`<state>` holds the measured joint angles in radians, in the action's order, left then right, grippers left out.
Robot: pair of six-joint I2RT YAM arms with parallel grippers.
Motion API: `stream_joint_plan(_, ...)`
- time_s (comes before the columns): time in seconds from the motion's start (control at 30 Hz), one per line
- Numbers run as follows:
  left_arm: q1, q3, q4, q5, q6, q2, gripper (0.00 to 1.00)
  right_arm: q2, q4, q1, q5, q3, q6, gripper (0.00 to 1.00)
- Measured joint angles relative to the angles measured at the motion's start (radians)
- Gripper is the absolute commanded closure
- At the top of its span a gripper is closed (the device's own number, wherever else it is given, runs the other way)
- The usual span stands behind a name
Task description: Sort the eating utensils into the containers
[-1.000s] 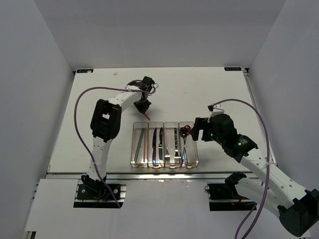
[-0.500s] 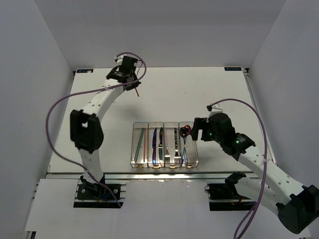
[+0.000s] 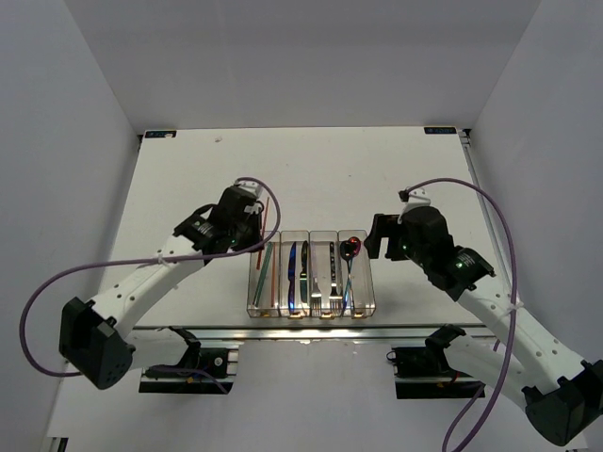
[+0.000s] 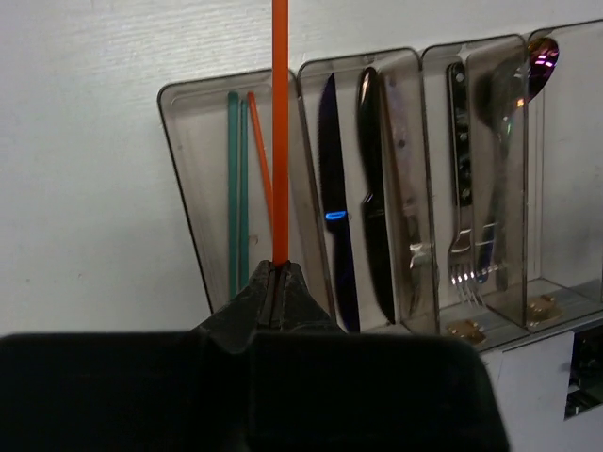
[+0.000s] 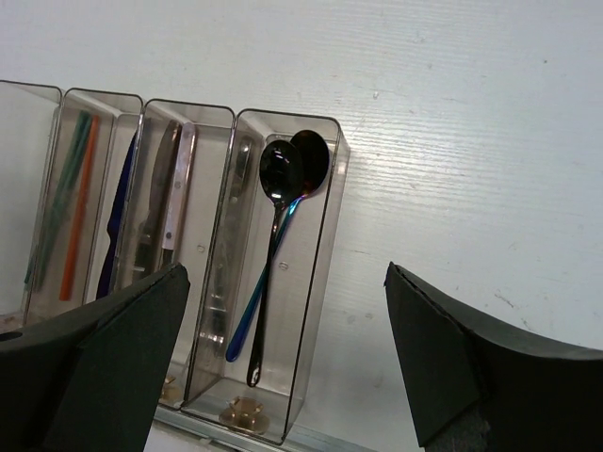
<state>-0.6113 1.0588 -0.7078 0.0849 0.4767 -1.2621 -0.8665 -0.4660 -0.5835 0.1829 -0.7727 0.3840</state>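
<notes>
Here, the orange-red chopstick (image 4: 280,132) is pinched near its middle between the closed fingers of the left gripper (image 4: 280,275) and sticks out on both sides of them. In the top view it runs at a slight tilt along the left edge of the row of four clear bins (image 3: 312,311), passing beyond the row's far edge. Whether its tip touches anything cannot be told.

In the left wrist view the held stick lines up over the leftmost bin (image 4: 184,169), where two green chopsticks (image 4: 233,188) and another orange chopstick (image 4: 260,160) already lie lengthwise. The second bin holds a dark-blue knife (image 4: 334,207) beside a black knife (image 4: 372,188). The third carries a silver fork (image 4: 459,254), tines toward the near end. In the rightmost bin (image 5: 325,273), two spoons lie crossed: a dark-purple spoon (image 5: 279,174) and a red-bowled spoon (image 5: 313,155), both bowls at the far end.

The right gripper (image 3: 375,237) hovers just beside the right end of the row, its fingers (image 5: 104,367) spread wide with nothing between them.

The bins sit near the front edge of the white table (image 3: 188,169), and a purple cable (image 3: 57,282) loops off the left arm.
</notes>
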Motion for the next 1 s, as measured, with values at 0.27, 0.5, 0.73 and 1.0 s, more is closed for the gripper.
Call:
stream_joint_plan(0.27, -0.013, -0.178, 0.037, -0.048, 0.042, 0.135, 1.0, 0.013, -0.074, 0.001, 0.03, -0.048, 0.0, 0.11)
stream_joint_plan(0.5, -0.033, -0.272, 0.055, -0.082, 0.074, 0.14, 0.9, 0.016, -0.108, 0.001, 0.039, -0.052, 0.001, 0.11)
stream_joint_plan(0.73, -0.032, -0.28, 0.061, -0.064, 0.092, 0.14, 0.41, 0.017, -0.112, 0.001, 0.038, -0.052, 0.001, 0.11)
stream_joint_plan(1.0, -0.033, -0.247, 0.011, 0.039, 0.103, 0.142, 0.13, 0.028, -0.149, 0.001, 0.047, -0.086, 0.001, 0.11)
